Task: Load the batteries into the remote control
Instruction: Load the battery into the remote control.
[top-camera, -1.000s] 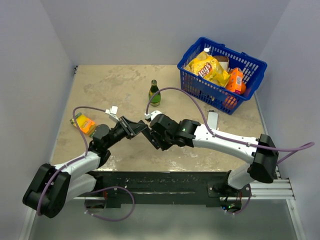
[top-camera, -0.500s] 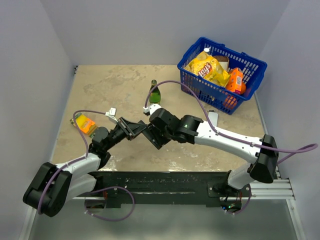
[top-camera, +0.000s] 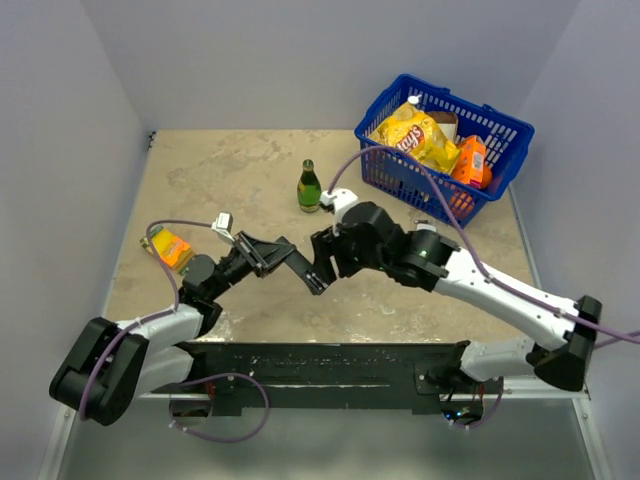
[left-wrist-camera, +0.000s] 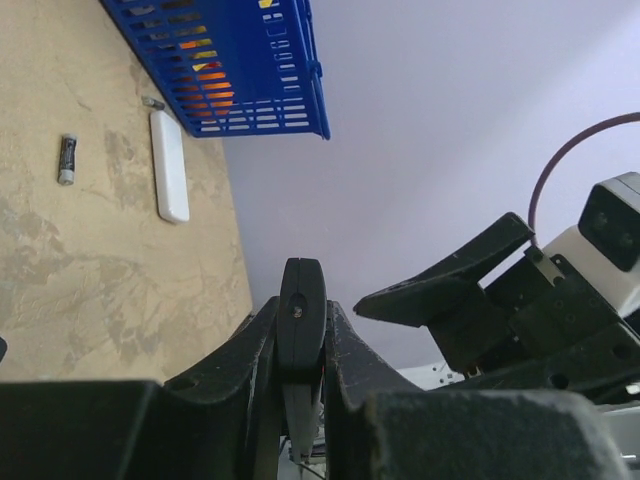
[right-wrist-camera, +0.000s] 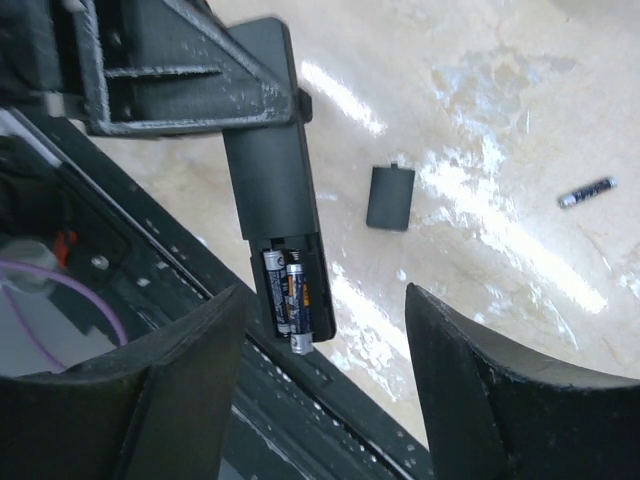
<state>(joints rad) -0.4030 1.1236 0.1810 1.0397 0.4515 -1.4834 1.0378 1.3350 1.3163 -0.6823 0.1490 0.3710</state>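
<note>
My left gripper (top-camera: 268, 254) is shut on the black remote control (top-camera: 300, 268), held above the table. In the left wrist view the remote's end (left-wrist-camera: 301, 300) is pinched between the fingers. Its back compartment is uncovered, and two batteries (right-wrist-camera: 290, 295) lie in it; one pokes out past the end of the remote (right-wrist-camera: 272, 170). My right gripper (right-wrist-camera: 320, 390) stands open just off that end, holding nothing. A loose battery (right-wrist-camera: 586, 191) lies on the table and also shows in the left wrist view as the battery (left-wrist-camera: 67, 159). The small black cover (right-wrist-camera: 390, 197) lies flat nearby.
A green bottle (top-camera: 309, 188) stands mid-table. The blue basket (top-camera: 497, 186) of snack packets is at the back right. A flat white device (left-wrist-camera: 168, 165) lies near it. An orange packet (top-camera: 168, 247) lies at the left. The black base rail (top-camera: 330, 365) runs along the table's near edge.
My right gripper has opened wide and moved up, and is just off the remote's end. The left gripper keeps hold of the remote in about the same place.
</note>
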